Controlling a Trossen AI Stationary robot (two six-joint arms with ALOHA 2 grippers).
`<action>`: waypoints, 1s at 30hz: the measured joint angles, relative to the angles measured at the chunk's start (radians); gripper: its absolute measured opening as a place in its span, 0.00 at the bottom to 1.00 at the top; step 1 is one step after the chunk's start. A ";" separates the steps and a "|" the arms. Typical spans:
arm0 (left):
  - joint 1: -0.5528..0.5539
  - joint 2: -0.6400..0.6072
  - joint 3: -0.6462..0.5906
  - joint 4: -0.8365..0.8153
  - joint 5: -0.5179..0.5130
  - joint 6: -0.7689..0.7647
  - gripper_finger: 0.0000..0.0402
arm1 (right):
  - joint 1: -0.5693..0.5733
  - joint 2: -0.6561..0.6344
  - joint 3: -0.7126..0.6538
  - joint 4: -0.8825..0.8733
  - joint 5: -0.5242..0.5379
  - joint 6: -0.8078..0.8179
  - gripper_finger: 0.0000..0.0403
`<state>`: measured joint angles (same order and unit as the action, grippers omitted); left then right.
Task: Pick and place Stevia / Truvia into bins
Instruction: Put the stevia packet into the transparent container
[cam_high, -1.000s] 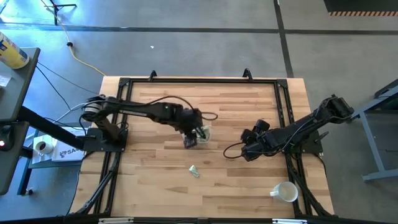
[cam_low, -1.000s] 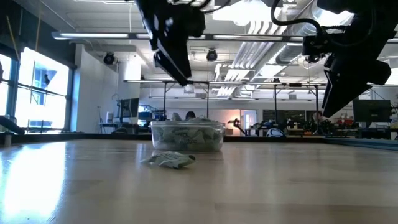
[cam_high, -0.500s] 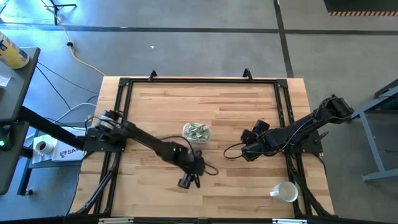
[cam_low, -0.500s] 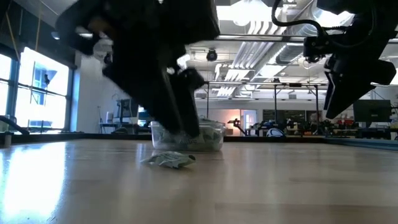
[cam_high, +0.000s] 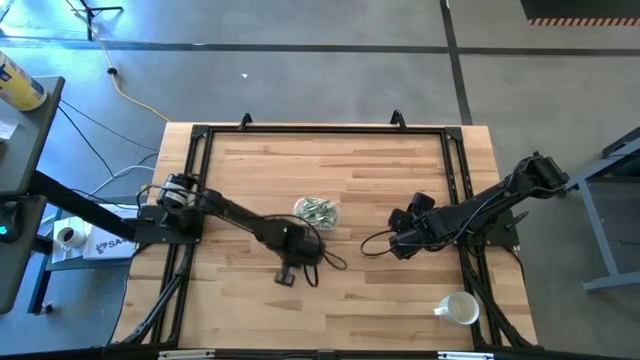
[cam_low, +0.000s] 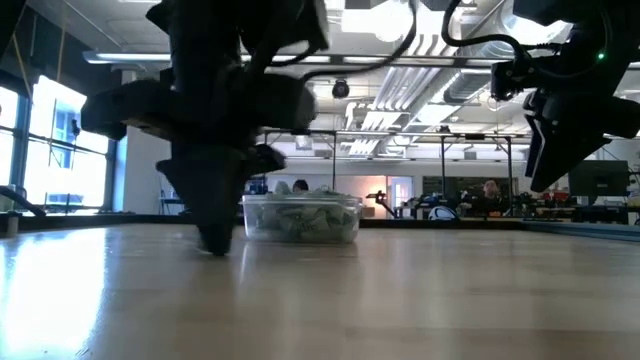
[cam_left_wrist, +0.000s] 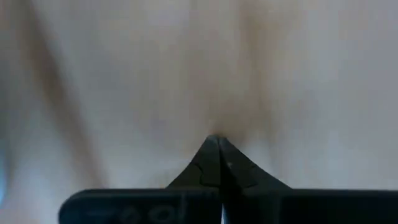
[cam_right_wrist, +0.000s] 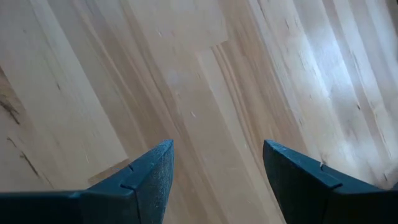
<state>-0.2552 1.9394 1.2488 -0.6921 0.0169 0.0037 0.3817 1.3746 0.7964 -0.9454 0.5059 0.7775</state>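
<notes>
Stevia packets (cam_high: 317, 210) in bin (cam_low: 300, 217), just beyond closed left gripper (cam_high: 286, 275).

obstacles: clear container (cam_high: 317, 211), mug (cam_high: 458, 308) | free: table (cam_high: 370, 170) far edge

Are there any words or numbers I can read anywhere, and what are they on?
"SA": dark letters on the white box beside the table's left edge; the rest is hidden behind the frame.
Yellow container at top left: its label is too small to read.
Packets in the clear container: print too small to read.
Left wrist view: raised lettering on the gripper body, too blurred to read.
</notes>
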 joint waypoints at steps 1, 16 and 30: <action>0.014 -0.021 -0.005 -0.043 -0.001 -0.005 0.06 | 0.000 0.000 0.000 -0.002 0.002 0.000 0.59; 0.263 -0.350 0.033 -0.095 0.110 -0.127 0.05 | -0.050 0.000 0.001 -0.001 0.054 0.007 0.59; 0.446 -0.241 0.001 0.179 0.268 -0.035 0.06 | -0.108 0.000 0.001 0.029 0.036 0.011 0.59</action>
<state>0.1907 1.6981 1.2496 -0.5129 0.2851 -0.0311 0.2741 1.3746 0.7971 -0.9162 0.5423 0.7885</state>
